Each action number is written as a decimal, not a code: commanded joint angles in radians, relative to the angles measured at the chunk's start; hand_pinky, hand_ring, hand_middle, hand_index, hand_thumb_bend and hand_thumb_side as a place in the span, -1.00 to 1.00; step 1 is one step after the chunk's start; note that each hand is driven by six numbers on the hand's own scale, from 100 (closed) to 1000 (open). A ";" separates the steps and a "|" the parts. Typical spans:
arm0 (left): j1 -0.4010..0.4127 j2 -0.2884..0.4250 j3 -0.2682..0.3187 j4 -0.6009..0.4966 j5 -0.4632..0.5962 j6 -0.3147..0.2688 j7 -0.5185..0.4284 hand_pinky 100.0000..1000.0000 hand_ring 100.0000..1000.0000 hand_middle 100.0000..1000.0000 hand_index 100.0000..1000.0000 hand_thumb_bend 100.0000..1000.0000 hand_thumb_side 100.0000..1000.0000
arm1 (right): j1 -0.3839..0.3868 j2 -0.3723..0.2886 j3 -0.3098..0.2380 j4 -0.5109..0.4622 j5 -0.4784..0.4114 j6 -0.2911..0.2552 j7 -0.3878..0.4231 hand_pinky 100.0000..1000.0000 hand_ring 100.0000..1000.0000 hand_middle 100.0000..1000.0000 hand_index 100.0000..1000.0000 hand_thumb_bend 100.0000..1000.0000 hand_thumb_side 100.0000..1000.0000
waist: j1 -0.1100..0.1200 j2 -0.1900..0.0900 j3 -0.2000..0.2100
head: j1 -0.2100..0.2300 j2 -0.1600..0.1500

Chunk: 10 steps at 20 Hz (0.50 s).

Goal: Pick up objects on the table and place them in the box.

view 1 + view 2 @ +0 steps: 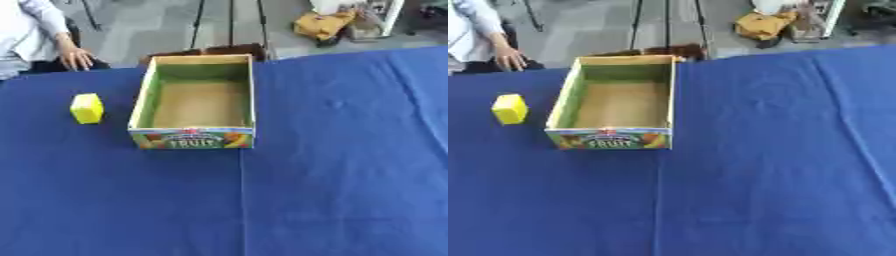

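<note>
Small print above "FRUIT" on the box front (pictures beside it too) too blurred to read.

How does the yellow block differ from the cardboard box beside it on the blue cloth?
The yellow block is plain and one colour; the cardboard box has a printed fruit picture on its near wall. The block is much smaller than the box. The block is a closed solid shape; the box is open on top, with nothing visible inside. Both rest on the blue cloth, apart.
</note>
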 commanded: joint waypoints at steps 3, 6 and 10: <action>-0.014 0.038 0.017 -0.014 -0.008 -0.003 -0.001 0.36 0.72 0.75 0.98 -1.00 1.00 | -0.012 -0.018 -0.012 -0.015 -0.007 -0.001 -0.003 0.11 0.19 0.31 0.54 -1.00 0.55 | -0.002 -0.013 0.000 | 0.007 -0.009; -0.015 0.039 0.018 -0.014 -0.012 -0.004 -0.002 0.36 0.72 0.75 0.98 -1.00 1.00 | -0.013 -0.019 -0.012 -0.015 -0.007 -0.002 -0.002 0.11 0.19 0.31 0.54 -1.00 0.55 | -0.005 -0.013 0.001 | 0.010 -0.014; -0.023 0.056 0.024 -0.014 -0.030 0.005 -0.007 0.37 0.73 0.76 0.99 -0.83 1.00 | -0.012 -0.020 -0.011 -0.015 -0.007 -0.001 -0.003 0.11 0.19 0.31 0.54 -1.00 0.55 | -0.007 -0.015 0.002 | 0.012 -0.012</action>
